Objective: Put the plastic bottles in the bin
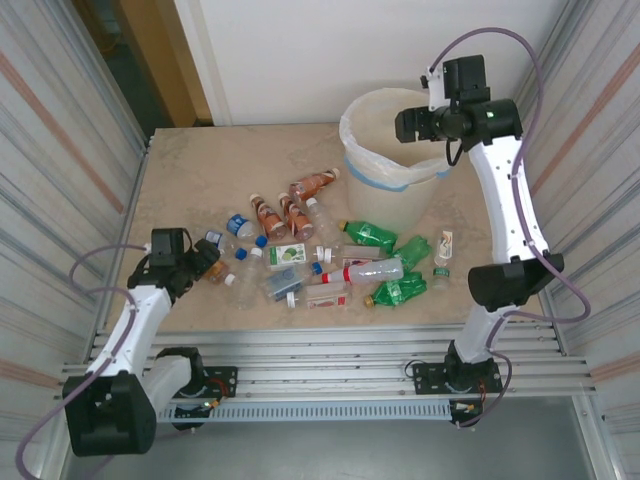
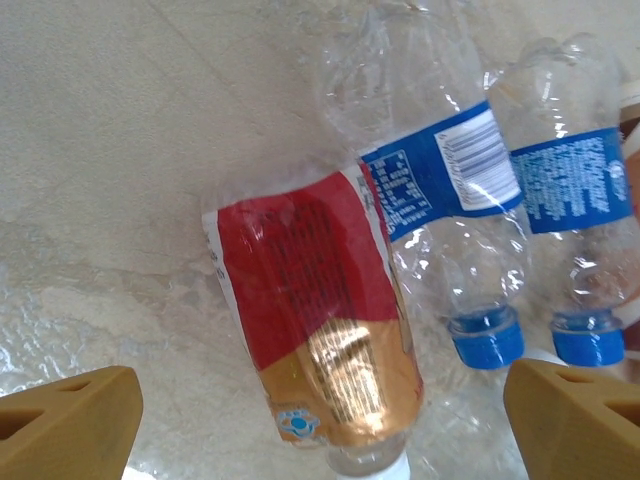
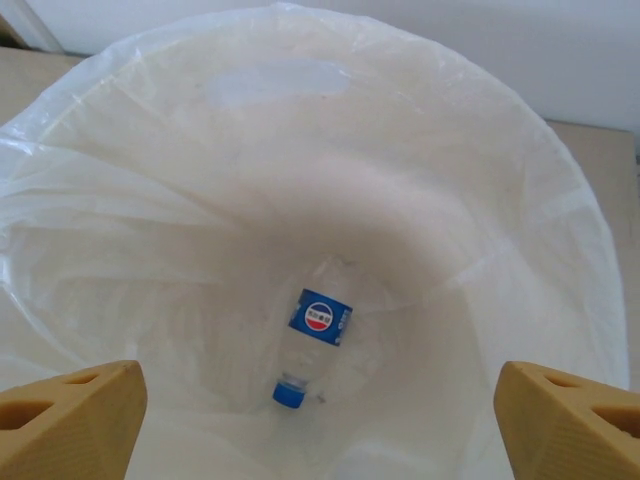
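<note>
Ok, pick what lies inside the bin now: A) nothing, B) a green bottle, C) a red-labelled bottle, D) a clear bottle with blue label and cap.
D: the right wrist view shows a clear bottle with blue label and cap lying at the bottom of the bin.

A beige, marble-patterned stone tabletop (image 1: 200, 170) lies under everything, mottled with paler veins (the left wrist view shows the same cream mottling close up). A ribbed grey metal wall panel (image 1: 50, 170) stands along its left side and a second ribbed metal panel (image 1: 600, 120) along its right. A plain white back wall (image 1: 320, 50) closes the far edge, with a brown wooden panel (image 1: 150, 50) beside it at far left. Slotted silver aluminium rails (image 1: 330, 345) run across the near edge.
</note>
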Controlling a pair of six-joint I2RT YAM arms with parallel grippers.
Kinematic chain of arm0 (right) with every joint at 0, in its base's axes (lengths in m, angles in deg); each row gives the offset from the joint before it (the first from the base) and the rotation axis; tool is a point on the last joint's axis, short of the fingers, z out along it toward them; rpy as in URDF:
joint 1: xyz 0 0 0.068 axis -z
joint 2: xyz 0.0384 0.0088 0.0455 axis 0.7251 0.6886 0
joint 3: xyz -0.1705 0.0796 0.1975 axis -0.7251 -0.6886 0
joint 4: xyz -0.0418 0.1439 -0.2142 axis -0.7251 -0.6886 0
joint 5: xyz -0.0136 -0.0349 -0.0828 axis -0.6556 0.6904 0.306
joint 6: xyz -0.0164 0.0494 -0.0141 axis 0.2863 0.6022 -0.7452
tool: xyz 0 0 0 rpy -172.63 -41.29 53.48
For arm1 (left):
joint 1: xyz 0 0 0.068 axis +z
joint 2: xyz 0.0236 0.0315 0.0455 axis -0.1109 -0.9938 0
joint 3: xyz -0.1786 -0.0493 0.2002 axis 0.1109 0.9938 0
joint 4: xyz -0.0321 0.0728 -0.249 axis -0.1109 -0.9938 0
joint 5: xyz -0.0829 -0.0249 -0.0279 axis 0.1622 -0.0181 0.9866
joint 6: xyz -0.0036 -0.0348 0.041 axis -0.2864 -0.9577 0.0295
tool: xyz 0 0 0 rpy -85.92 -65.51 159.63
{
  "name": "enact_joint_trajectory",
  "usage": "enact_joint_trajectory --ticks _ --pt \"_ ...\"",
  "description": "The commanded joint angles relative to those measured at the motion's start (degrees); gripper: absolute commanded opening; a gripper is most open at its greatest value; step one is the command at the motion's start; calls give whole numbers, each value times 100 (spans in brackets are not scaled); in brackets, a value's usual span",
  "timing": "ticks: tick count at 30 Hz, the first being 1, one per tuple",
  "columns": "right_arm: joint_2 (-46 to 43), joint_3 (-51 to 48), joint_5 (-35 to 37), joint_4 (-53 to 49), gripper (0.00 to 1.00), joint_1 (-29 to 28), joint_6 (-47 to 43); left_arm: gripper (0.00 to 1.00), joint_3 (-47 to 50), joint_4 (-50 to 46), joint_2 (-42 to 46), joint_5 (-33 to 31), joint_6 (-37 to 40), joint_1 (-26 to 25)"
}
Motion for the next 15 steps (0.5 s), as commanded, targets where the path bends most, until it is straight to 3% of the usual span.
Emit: enact_joint_trajectory --ticks 1,8,15 --pt "-528 -362 132 413 91 12 140 92 4 308 -292 60 -92 89" --pt "-1402 -1318 93 1049 100 -32 295 89 -103 642 -994 106 -98 152" --pt "-1903 -1806 38 1220 98 -145 357 86 -155 883 -1529 138 -137 223"
